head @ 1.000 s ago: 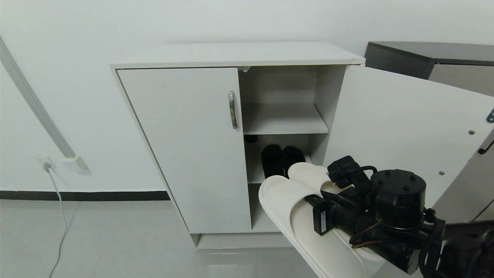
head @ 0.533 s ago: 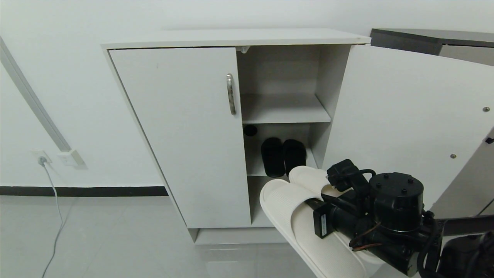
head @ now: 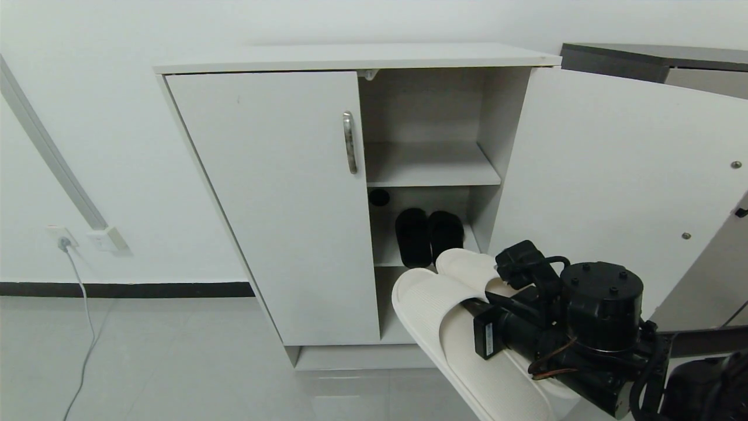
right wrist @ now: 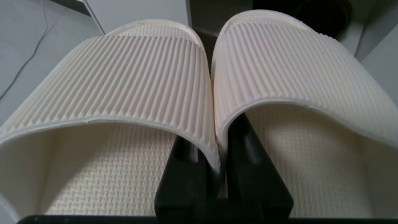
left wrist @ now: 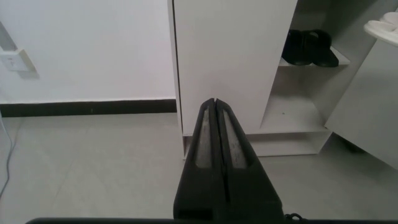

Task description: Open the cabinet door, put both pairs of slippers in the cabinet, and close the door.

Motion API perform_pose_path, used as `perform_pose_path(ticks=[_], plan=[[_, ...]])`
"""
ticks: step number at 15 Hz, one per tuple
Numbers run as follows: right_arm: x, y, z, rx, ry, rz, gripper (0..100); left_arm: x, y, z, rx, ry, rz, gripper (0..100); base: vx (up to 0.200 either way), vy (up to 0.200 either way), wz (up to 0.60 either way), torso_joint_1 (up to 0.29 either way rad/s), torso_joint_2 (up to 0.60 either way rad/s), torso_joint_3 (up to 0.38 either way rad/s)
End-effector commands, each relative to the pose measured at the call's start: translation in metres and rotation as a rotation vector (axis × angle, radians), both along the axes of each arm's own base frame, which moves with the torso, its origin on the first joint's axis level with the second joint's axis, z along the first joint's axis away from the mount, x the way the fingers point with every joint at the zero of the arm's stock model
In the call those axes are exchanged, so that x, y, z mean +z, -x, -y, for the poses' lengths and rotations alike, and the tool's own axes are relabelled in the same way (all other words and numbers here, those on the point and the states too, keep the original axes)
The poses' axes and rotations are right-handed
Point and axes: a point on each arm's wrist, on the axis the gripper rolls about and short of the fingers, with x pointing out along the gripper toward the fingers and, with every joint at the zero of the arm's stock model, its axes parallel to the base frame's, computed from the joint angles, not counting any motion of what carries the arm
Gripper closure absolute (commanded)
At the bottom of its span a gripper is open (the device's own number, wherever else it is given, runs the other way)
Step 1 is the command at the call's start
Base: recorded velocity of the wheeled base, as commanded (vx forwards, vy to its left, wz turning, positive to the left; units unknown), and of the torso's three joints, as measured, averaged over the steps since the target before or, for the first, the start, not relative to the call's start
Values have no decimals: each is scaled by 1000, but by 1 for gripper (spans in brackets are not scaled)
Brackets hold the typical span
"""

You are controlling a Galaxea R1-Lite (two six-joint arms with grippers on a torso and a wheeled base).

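Right gripper (right wrist: 214, 163), clenched on white slippers (head: 429, 307), held in place in front of cabinet (head: 350, 57) opening. Black slippers (head: 429, 237) already shelved inside, so insertion is pending. Left gripper (left wrist: 214, 134) pressed closed, empty.

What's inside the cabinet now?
Black slippers on the middle shelf. The closed left door hides that half; the white slippers cover part of the bottom shelf.

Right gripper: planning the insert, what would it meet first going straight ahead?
Right gripper leads with its white slippers; likely they reach the black slippers in the cabinet first, depth unclear.
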Motion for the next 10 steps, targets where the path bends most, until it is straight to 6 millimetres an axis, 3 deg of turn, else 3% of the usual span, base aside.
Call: perform_pose_path(ticks=[1,3,5,10], plan=[[-3,1,-1,4,8,-8,100,0,0,0,0,-1,-2,100,0,0,0,0,0,0],[-4,2,-2,11,10,-10,100,0,0,0,0,-1,-2,100,0,0,0,0,0,0],[-4,7,-4,44,4,-12,100,0,0,0,-1,-1,-2,100,0,0,-600,5,2,0],[-16,7,-14,78,12,16,100,0,0,0,0,-1,-2,100,0,0,0,0,0,0]])
